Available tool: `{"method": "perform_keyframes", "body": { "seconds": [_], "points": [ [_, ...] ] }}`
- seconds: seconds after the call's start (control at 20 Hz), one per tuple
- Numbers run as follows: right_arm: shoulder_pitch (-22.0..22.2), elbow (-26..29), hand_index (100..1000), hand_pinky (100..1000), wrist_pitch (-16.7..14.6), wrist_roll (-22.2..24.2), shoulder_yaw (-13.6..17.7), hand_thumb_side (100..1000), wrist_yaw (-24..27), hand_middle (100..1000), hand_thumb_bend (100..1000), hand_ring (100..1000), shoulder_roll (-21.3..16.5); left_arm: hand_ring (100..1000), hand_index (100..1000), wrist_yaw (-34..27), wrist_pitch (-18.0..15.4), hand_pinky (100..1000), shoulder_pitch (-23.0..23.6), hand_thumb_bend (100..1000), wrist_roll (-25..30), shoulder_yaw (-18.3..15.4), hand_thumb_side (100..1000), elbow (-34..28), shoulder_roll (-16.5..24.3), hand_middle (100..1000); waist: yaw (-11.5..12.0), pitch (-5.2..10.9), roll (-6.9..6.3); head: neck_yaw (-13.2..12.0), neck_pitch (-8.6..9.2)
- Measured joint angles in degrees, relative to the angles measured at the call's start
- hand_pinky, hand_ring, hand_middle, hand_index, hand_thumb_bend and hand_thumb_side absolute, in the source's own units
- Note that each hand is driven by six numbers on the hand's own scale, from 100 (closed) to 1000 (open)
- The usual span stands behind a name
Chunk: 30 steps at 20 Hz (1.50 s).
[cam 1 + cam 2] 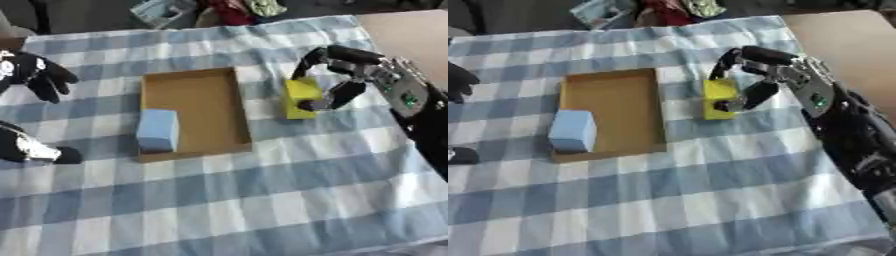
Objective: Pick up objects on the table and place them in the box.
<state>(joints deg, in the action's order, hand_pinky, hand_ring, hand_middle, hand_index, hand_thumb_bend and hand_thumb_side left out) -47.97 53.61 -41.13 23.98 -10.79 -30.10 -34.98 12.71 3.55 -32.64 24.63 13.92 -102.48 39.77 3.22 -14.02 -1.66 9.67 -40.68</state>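
Note:
A yellow block (300, 98) stands on the checked cloth just right of the shallow cardboard box (214, 85). My right hand (350, 75) reaches in from the right, with its fingers curled over the block's top and its thumb against the block's near side. A light blue block (158, 130) lies inside the box at its near left corner. My left hand (39, 75) hangs at the left edge, away from the box, fingers pointing right and relaxed, holding nothing.
A blue and white checked cloth (262, 190) covers the table. A bare tan tabletop (842, 35) shows at the far right. The black and white object (26, 147) at the left edge is my left hand. Clutter sits beyond the far edge.

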Motion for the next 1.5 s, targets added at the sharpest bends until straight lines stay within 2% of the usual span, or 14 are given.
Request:
{"method": "perform_keyframes", "body": {
  "seconds": [0.15,0.75,1.15,1.5],
  "points": [
    [-0.7,0.2,635,748,0.1,-0.1,-0.1,416,0.6,503,393,759,0.3,567,756,0.0,0.0,611,0.0,853,0.0,0.0,262,0.0,0.0,574,0.0,0.01,0.0,0.1,0.0],
    [-5.7,1.3,638,751,0.6,0.9,-0.5,391,3.7,502,391,759,2.8,566,755,-0.5,0.0,611,0.2,851,-0.1,0.0,267,-0.4,0.0,573,0.7,0.57,0.33,0.4,-0.02],
    [-9.2,-0.1,642,752,1.4,2.6,-0.9,400,4.0,504,375,762,7.6,564,752,-1.2,0.0,607,0.1,854,-0.5,0.0,268,-0.4,-0.1,571,1.2,0.77,0.39,0.8,-0.03],
    [-9.7,-2.6,653,753,2.3,3.5,-1.3,425,3.1,512,360,767,12.1,561,748,-1.6,0.0,604,-0.2,855,-1.0,0.0,269,-0.4,-0.5,568,1.5,0.78,0.53,1.1,-0.03]
  ]
}}
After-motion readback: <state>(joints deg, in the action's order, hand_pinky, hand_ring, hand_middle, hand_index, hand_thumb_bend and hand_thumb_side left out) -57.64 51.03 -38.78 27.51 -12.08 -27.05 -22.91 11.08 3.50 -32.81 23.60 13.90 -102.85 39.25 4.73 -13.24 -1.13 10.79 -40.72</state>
